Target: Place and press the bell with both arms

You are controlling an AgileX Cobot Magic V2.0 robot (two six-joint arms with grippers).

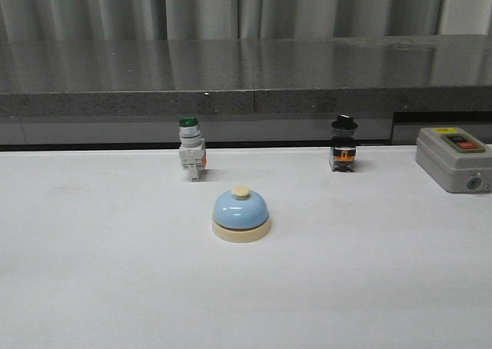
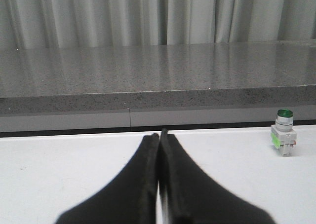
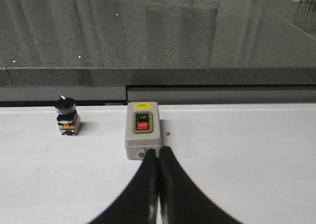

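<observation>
Front view: bell [image 1: 241, 214] sitting upright mid-worktop [image 1: 92, 272], likely awaiting placement. Left claw [image 2: 159, 135] and right claw [image 3: 158, 150] both pinching closed, holding nothing.

Grey curtain [image 1: 231, 7] behind granite counter [image 1: 231, 72], white table [image 1: 115, 287].

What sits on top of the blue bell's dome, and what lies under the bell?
A cream push knob tops the bell. Under the dome is a cream round base, resting on the white table. The dome covers its inside.
</observation>
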